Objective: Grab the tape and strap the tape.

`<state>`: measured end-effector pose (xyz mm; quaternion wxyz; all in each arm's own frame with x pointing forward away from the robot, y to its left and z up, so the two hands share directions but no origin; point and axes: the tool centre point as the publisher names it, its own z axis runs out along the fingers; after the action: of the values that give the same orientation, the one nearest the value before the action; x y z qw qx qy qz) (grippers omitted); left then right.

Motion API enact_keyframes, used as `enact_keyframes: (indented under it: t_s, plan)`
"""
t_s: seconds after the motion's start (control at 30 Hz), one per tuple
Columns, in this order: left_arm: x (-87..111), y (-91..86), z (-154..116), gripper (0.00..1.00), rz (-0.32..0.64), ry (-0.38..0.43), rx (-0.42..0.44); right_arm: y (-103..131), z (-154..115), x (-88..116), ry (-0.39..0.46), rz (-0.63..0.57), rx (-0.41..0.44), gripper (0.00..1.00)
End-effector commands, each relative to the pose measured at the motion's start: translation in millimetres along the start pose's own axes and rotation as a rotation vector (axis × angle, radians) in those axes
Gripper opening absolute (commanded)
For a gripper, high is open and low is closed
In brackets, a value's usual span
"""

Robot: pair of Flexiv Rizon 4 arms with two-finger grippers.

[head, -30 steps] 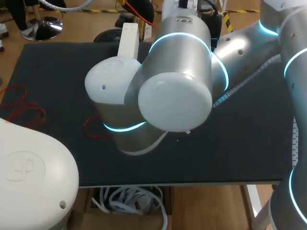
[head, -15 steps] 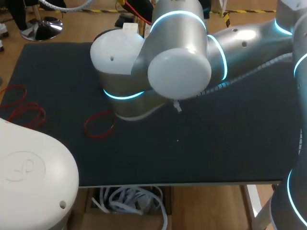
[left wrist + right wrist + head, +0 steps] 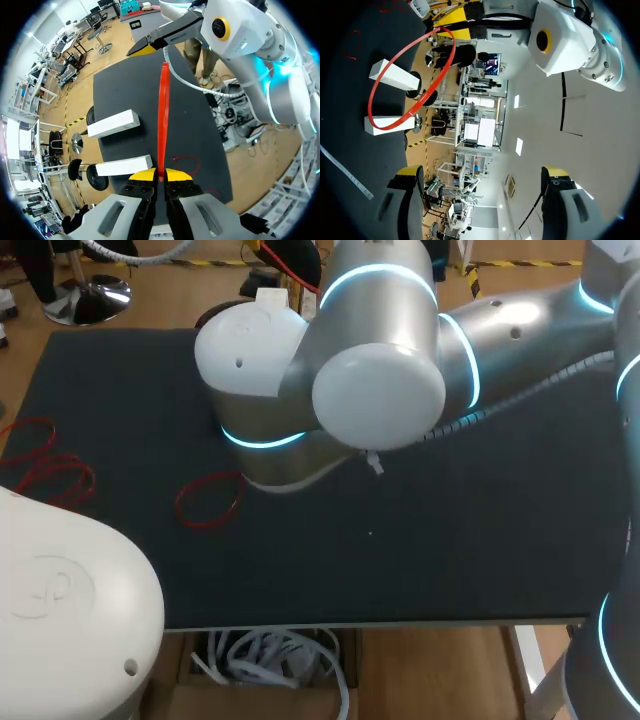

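- Two jaws of your left gripper [image 3: 159, 175] are clenched on the tape [image 3: 163, 115] — a red loop, seen edge-on, running straight ahead of them.
- Your right gripper [image 3: 482, 172] is released, fingers wide apart — the loop hangs well ahead of it.
- Beside the loop, two white blocks [image 3: 113, 123] lie on the dark table [image 3: 115, 75].

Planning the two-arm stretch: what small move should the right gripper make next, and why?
Probably ease the right gripper toward the thin red band loop: its fingers stand wide open, off the loop, and only the left gripper pinches it.
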<state>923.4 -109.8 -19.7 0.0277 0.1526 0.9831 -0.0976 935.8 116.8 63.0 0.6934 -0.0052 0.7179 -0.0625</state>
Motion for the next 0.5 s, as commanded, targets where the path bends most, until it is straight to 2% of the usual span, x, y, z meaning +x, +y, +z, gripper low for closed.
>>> enact_keyframes:
  t_s: [0.03, 0.1, 0.23, 0.33, 0.5]
  plan:
    - [0.0, -0.2, -1.0, 0.00, -0.001, 0.002, -0.003, -1.2, -0.6, -2.6, 0.006, -0.003, -0.002, 1.00]
    - [0.0, -0.2, -1.0, 0.00, -0.001, 0.002, -0.003, -1.2, -0.6, -2.6, 0.006, -0.003, -0.002, 1.00]
    - [3.0, 18.4, 10.8, 0.00, -0.044, 0.007, -0.020, -1.2, -0.6, -2.6, 0.006, -0.003, -0.002, 1.00]
    - [7.5, 38.6, 26.9, 0.00, -0.113, 0.046, -0.038, -1.2, -0.6, -2.6, 0.006, -0.003, -0.002, 1.00]
    - [14.9, 87.9, 56.6, 0.00, -0.219, 0.086, -0.076, -1.2, -0.6, -2.6, 0.006, -0.003, -0.002, 1.00]
